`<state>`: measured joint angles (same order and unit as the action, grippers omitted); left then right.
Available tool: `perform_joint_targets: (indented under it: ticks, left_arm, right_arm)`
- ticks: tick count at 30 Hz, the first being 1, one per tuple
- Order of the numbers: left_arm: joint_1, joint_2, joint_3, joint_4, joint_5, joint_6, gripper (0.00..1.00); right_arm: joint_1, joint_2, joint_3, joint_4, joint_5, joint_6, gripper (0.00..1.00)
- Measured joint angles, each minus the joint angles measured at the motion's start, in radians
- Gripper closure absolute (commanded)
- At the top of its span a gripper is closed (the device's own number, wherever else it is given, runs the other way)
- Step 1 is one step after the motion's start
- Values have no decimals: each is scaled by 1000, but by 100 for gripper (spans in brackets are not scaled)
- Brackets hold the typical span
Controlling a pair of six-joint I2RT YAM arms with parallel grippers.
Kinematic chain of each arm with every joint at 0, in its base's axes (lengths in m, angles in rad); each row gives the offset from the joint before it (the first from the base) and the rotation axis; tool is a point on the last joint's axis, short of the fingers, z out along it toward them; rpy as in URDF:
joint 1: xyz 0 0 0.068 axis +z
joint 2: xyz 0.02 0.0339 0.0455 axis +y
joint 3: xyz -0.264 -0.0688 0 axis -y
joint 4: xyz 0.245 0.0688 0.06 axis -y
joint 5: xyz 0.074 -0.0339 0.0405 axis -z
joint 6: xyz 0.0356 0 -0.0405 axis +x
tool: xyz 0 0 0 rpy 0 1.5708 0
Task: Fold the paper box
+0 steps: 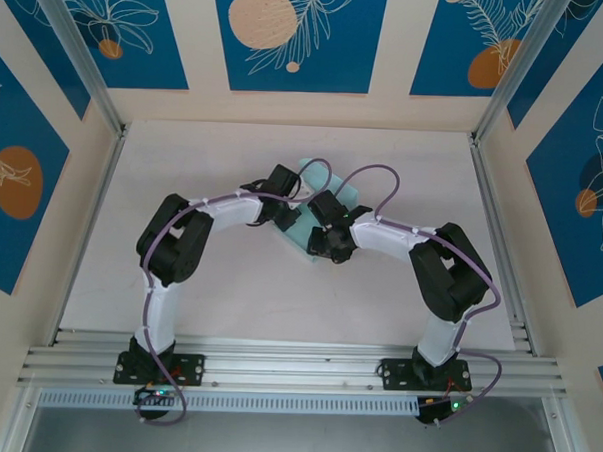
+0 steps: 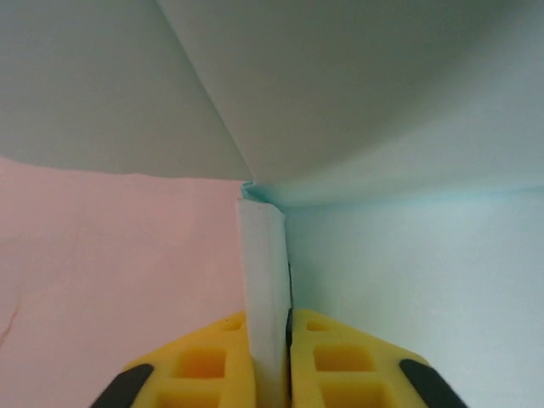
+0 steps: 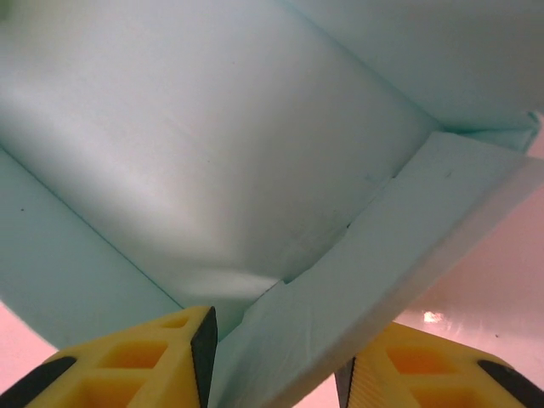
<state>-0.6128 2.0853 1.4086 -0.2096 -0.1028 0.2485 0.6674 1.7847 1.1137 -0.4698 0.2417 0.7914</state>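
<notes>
Overhead camera: one part-folded paper box (image 1: 303, 236) lies beneath my two grippers, the left gripper (image 1: 294, 212) and the right gripper (image 1: 331, 243), which meet over it. Left wrist camera: the yellow fingers (image 2: 204, 361) are pressed together, pinching a narrow flap (image 2: 263, 272) that stands upright between them. Right wrist camera: a raised side wall (image 3: 382, 255) runs between fingers (image 3: 153, 361) set apart, and I cannot tell if they grip it; I judge I am raising the walls, and next must tuck the flap inside without crushing the card.

The left arm (image 1: 157, 315) and right arm (image 1: 439, 337) are white tubes joined by black joints, each trailed by a lilac cable (image 1: 384, 172). Black bases (image 1: 135, 364) carry green lights. The left hand (image 2: 270, 321) and right hand (image 3: 276, 344) have yellow fingers (image 2: 204, 361) with square hollows.
</notes>
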Motion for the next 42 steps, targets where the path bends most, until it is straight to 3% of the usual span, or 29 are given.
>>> perform_joint_targets:
  ticks: [13, 21, 22, 26, 30, 42]
  left_arm:
    - [-40, -8, -36, 21, -229, -108, 94]
    - [-47, -42, -86, -10, -336, -311, 95]
    - [-47, -54, -103, -12, -345, -348, 92]
    - [-47, -101, -176, -17, -366, -478, 65]
    - [-43, -128, -204, -26, -362, -560, 51]
    - [-45, -374, -262, -57, -231, -660, 25]
  right_arm:
    - [-3, 39, 47, -2, 5, 14, 63]
    - [-10, 40, 76, -46, 16, 2, 63]
    - [-10, 43, 84, -52, 17, -8, 62]
    - [-10, 82, 140, -90, 18, -56, 62]
    - [-13, 135, 212, -124, 25, -109, 61]
    - [-45, 150, 292, -170, 43, -206, 49]
